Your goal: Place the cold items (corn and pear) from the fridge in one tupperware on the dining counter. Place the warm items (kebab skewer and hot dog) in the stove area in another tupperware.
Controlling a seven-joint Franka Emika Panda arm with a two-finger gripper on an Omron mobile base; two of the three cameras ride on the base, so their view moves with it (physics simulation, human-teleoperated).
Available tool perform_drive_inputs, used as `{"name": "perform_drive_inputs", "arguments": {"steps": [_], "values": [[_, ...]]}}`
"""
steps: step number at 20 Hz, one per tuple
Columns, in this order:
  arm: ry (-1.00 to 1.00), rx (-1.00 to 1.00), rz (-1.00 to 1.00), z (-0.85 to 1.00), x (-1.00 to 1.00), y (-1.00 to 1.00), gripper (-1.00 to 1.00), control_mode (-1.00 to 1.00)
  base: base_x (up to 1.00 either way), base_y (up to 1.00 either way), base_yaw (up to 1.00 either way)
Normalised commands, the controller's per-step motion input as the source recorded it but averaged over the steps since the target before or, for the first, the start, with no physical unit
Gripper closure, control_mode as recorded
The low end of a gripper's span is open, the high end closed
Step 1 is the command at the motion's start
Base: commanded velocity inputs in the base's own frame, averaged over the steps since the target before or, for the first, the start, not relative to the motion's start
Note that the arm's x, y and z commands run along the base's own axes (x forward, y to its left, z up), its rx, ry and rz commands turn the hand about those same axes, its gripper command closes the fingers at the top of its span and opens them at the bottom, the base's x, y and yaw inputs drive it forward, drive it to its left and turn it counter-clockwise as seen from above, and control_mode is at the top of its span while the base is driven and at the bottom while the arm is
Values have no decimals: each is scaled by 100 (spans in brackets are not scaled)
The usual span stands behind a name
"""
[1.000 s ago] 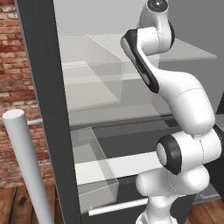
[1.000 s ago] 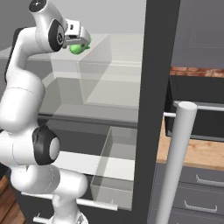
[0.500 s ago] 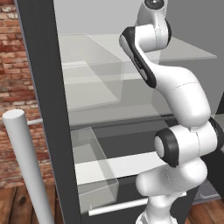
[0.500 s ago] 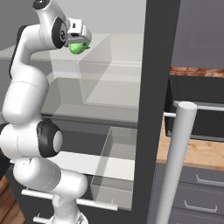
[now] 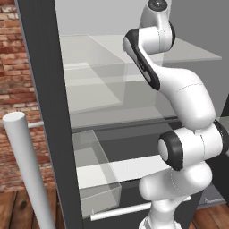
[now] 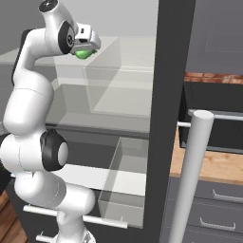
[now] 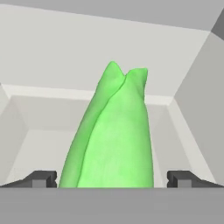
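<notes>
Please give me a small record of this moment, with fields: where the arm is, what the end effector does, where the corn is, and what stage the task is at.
arm location: reaching high into the open fridge, at its upper shelf
end effector: open, one finger tip on each side of the corn, a gap showing on both sides
corn: bright green, lying inside the fridge, pointed end away from the hand; also seen just below the hand in the right base view
held object: none
task stage: corn not yet gripped
</notes>
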Motion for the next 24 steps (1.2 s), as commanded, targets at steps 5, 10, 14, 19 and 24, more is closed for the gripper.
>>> {"name": "perform_drive_inputs", "arguments": {"steps": [5,10,14,19,24], "values": [[6,0,0,-26,3,0,100,-100,0,0,0],[0,-1,0,-16,0,0,100,-100,0,0,0],[1,0,0,-23,-18,-2,100,-100,0,0,0],[-11,3,0,-18,-76,-19,100,-100,0,0,0],[-31,18,0,-9,-100,-17,100,-100,0,0,0]]}}
